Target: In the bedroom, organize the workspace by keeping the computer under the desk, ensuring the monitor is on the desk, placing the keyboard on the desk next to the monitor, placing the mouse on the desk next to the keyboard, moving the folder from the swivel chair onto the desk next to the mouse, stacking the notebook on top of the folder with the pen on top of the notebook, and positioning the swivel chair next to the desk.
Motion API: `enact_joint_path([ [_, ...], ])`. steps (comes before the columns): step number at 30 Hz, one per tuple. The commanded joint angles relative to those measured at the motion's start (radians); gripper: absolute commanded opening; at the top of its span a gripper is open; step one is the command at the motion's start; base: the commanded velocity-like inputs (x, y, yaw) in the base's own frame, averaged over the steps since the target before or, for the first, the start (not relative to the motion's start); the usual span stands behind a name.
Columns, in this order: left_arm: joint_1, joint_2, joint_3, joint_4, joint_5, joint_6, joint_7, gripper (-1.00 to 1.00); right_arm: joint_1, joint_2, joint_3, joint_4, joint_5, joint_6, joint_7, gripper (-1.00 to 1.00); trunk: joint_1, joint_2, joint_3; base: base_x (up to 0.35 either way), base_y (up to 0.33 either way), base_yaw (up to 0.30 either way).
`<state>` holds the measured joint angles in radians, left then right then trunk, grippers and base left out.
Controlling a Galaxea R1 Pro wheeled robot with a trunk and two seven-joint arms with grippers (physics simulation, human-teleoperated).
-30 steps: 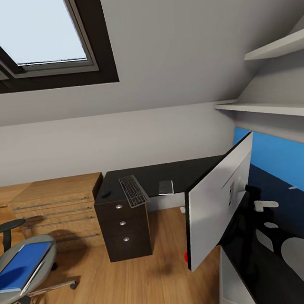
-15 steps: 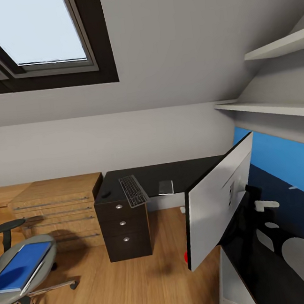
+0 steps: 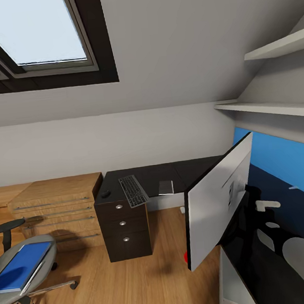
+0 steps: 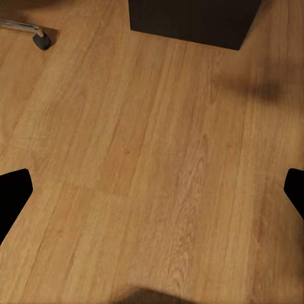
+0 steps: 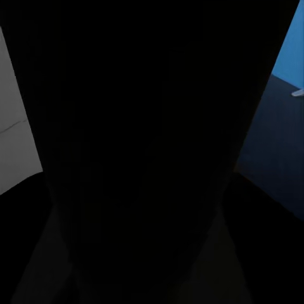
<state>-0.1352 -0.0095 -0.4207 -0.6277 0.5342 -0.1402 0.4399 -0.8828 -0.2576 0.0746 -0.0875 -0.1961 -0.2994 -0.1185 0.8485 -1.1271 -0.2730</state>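
Left hand [image 4: 152,190] splayed over floor [image 4: 158,158], desk [image 4: 190,19] ahead

The head camera looks from high up across the room at the worktop [image 3: 173,173], monitor [image 3: 215,211] close at four o'clock. The left wrist camera faces down at the floor [image 4: 152,158], sharing the drawer unit's [image 4: 190,22] base. The right wrist camera is pressed against something dark.

Bright skylight [image 3: 30,33] daylight, soft floor [image 4: 152,164] shadows, sharp renders; right wrist view near-black.
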Motion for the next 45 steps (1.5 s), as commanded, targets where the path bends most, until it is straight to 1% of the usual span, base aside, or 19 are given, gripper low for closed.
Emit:
enact_joint_path([
  [1,-0.001,0.001,-0.007,0.0,0.011,-0.007,0.006,1.0,-0.001,0.0,0.017,0.002,-0.011,-0.003,0.001,-1.0,0.0,-0.001,-0.001,0.0,0.0,0.0],
  [6,-0.001,0.001,-0.006,0.0,0.012,-0.007,0.006,1.0,-0.001,0.0,0.017,0.002,-0.011,-0.003,0.001,-1.0,0.0,-0.001,-0.001,-0.012,0.0,0.0],
  [10,-0.001,0.002,-0.005,0.0,0.012,-0.006,0.006,1.0,-0.001,0.0,0.017,0.002,-0.011,-0.003,0.002,-1.0,0.0,-0.001,-0.001,-0.202,0.0,0.0],
  [45,-0.001,0.002,-0.004,0.002,0.013,-0.006,0.01,1.0,0.0,0.0,0.015,0.002,-0.011,-0.009,0.002,-1.0,0.0,-0.001,-0.001,-0.33,0.0,0.0],
])
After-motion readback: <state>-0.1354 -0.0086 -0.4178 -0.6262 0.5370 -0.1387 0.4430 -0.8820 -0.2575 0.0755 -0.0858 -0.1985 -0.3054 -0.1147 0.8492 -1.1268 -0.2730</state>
